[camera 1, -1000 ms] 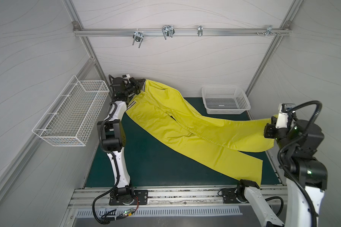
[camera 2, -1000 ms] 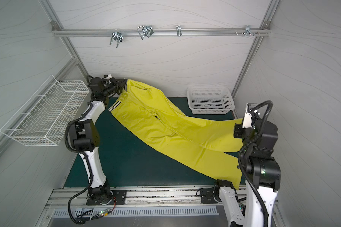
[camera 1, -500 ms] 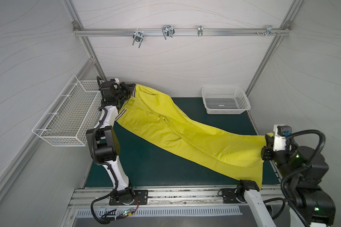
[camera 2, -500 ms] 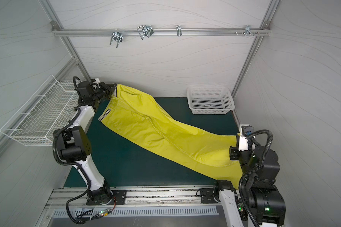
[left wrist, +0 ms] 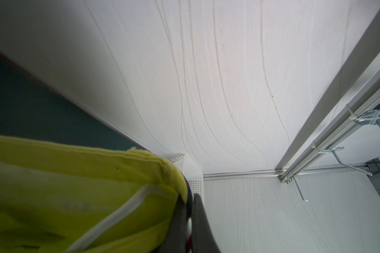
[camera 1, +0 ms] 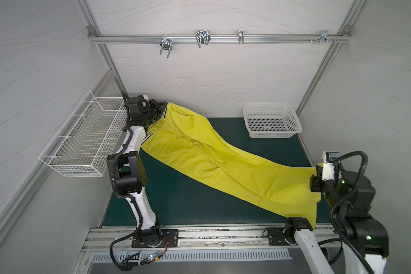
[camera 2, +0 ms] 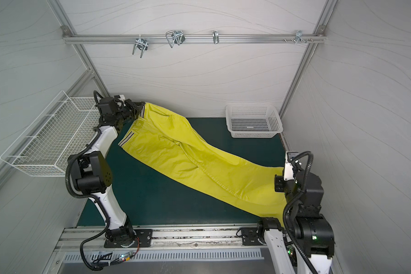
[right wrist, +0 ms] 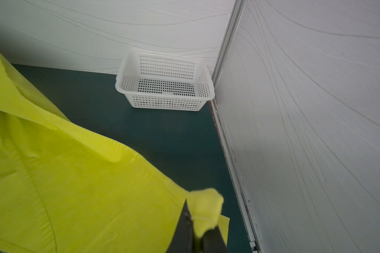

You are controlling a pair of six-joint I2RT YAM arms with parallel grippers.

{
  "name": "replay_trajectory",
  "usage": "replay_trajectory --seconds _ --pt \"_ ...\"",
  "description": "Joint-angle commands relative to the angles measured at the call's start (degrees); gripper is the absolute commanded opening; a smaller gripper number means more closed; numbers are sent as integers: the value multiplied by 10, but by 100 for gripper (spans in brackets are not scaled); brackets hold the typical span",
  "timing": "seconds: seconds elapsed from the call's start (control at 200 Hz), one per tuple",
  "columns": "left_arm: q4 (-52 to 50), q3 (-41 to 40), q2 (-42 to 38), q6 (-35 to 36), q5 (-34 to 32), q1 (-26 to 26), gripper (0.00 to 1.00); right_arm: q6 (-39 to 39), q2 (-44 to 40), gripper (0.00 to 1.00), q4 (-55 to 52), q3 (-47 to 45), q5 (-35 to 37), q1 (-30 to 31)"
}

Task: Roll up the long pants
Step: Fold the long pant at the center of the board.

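green mat [camera 1: 176, 206] has the long pants [camera 1: 199, 156] stretched out diagonally over it, one leg over the other, waistband at the far left corner and cuffs by the right edge. no roll is started yet, so the rolling itself looks all left to do. left gripper [left wrist: 188, 210] is clamped tight on the striped waistband corner, right gripper [right wrist: 198, 221] pinches a bunched cuff corner.

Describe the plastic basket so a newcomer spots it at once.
On the green mat, look to the far corner on the robot's right, against the back wall. The plastic basket sits there, clear of the pants. Unlike the wire basket hung on the left wall, it has perforated white plastic sides.
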Motion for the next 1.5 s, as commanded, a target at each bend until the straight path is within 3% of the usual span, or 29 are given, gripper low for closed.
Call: replay_trajectory --seconds 0.0,0.06,0.27,0.38,0.5,0.62,0.69,0.83,1.08,1.256,1.401,1.496 --pt "13 102 39 0 -22 -46 0 -8 40 0 101 -11 43 -18" --pt "8 153 79 -17 -26 -62 0 -4 65 0 119 -6 7 -62" --pt "-71 420 245 -55 -30 -101 0 32 143 0 155 21 -19 -119" --pt "-24 499 286 -133 -12 -94 0 27 166 0 144 77 -15 -137" --pt "77 436 246 -205 26 -61 0 24 174 0 114 149 -42 -136" --pt "268 220 154 -289 37 -7 0 31 136 0 82 156 -95 -113" --pt "265 138 114 -266 55 20 0 35 93 0 71 131 -102 -96" --pt "236 54 76 -205 73 42 0 41 15 0 29 79 -117 -60" --pt "197 0 68 -149 80 50 0 17 -71 0 -44 36 -101 -35" --pt "139 -27 49 -101 54 51 0 12 -80 0 -63 18 -67 -16" --pt "89 13 65 -79 33 14 0 24 -21 0 -22 -2 -28 -13" --pt "35 92 95 -54 17 -30 0 26 27 0 39 -19 -9 -17"
